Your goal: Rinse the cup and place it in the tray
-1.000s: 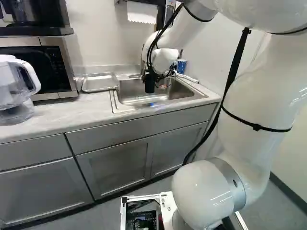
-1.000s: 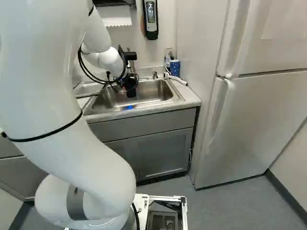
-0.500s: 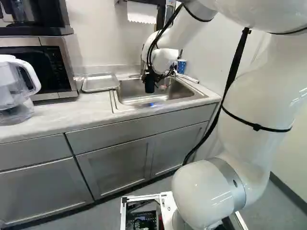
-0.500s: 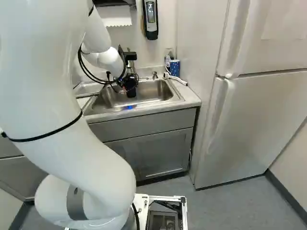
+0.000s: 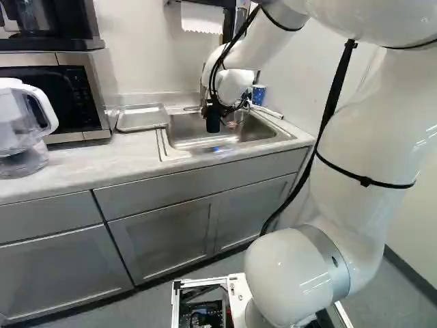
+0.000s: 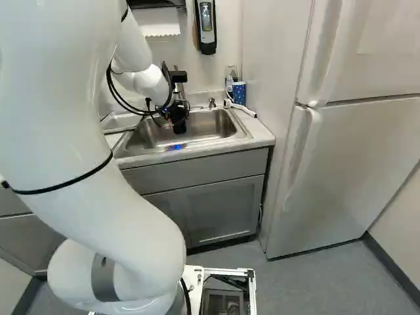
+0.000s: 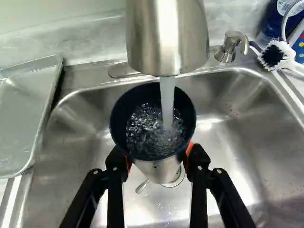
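Cup (image 7: 153,155) gripped by my end effector (image 6: 176,114) under running water

My two fingers close on the cup from opposite sides, holding it above the basin of the metal sink (image 7: 228,175). Water falls from the faucet (image 7: 166,38) into its dark interior, bubbling. The metal tray (image 7: 23,114) lies beside the basin, apart from the cup

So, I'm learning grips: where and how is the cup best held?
Probably grip the cup by its wall below the rim, from the side, a finger on each flank, as the tool does: its mouth faces up under the running tap and its wall is round.
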